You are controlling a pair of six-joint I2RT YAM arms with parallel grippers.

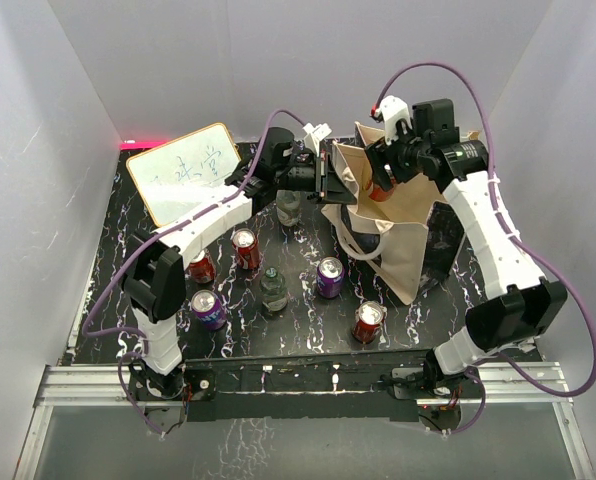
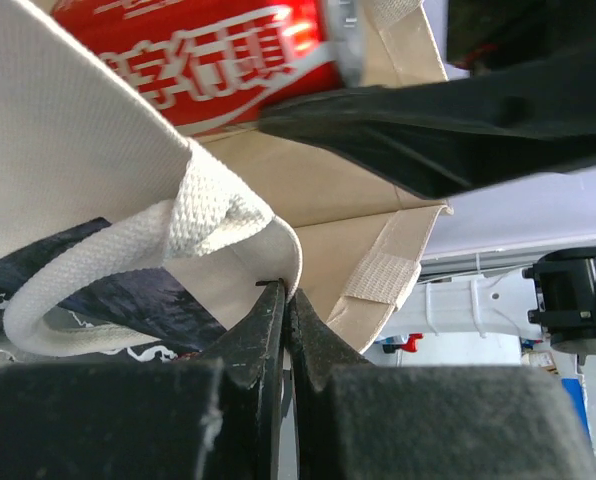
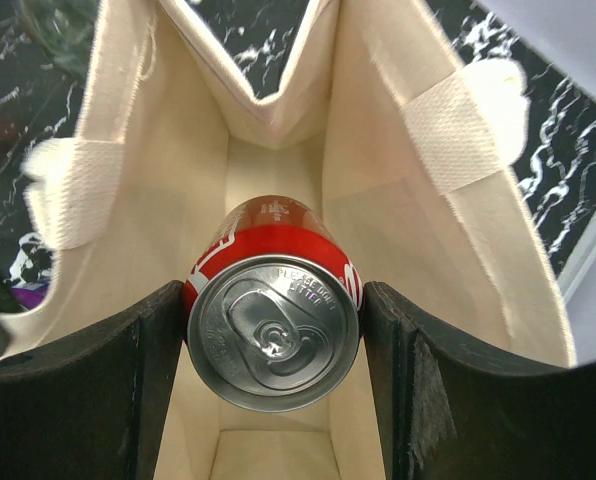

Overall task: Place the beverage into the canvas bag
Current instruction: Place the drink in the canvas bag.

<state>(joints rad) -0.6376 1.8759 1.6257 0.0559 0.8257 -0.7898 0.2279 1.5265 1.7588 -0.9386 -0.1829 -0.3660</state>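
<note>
The beige canvas bag [image 1: 393,225] stands open at the right of the black marble table. My left gripper [image 1: 327,182] is shut on the bag's near rim [image 2: 278,245], beside a loop handle [image 2: 98,270], and holds the mouth open. My right gripper [image 1: 383,182] is shut on a red cola can [image 1: 380,190] and holds it in the bag's mouth. In the right wrist view the can [image 3: 273,330] sits top-up between both fingers [image 3: 398,370], with the bag's beige inside [image 3: 268,160] below it. The can also shows in the left wrist view [image 2: 208,55].
Several cans stand on the table: red ones [image 1: 245,248] [image 1: 201,267] [image 1: 369,322] and purple ones [image 1: 208,309] [image 1: 330,277]. Two clear bottles [image 1: 273,289] [image 1: 289,208] stand among them. A whiteboard [image 1: 186,170] lies at the back left. White walls enclose the table.
</note>
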